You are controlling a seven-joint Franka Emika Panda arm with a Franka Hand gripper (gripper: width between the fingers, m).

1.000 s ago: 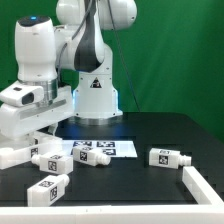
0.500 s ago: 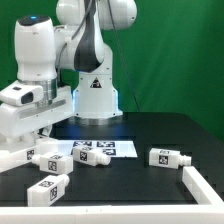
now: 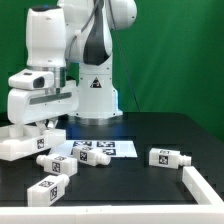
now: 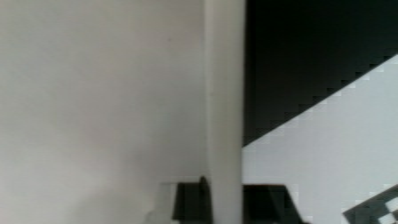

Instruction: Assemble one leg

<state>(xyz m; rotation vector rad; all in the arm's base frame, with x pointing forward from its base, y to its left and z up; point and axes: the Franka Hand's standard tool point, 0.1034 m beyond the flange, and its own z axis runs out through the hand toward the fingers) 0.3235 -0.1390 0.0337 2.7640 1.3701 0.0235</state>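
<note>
While the arm's bulky white wrist hangs over the exterior view's left side of the black table (image 3: 150, 130), the gripper (image 3: 45, 127) points down at the large flat white panel (image 3: 18, 148), which sits at that edge with a square tag on its side. In the wrist view the panel's raised rim (image 4: 221, 100) runs straight between the two dark fingers (image 4: 191, 205). They are drawn in to a narrow gap and pressed against the rim on either side, so they have hold of the panel and of nothing else.

All four legs lie on their sides on the table, apart from the gripper. The leg by the panel (image 3: 58, 165) lies just beside the panel's near corner, and the front leg (image 3: 48, 188) lies nearer the camera than that. The middle leg (image 3: 97, 157) rests at the front edge of the marker board (image 3: 120, 147). The right-hand leg (image 3: 170, 157) lies well apart from the others, near a white angled rail (image 3: 200, 180) at the table's corner.

The wrist view also shows a pale slanted surface (image 4: 338, 150) beyond the rim (too blurred to name).
</note>
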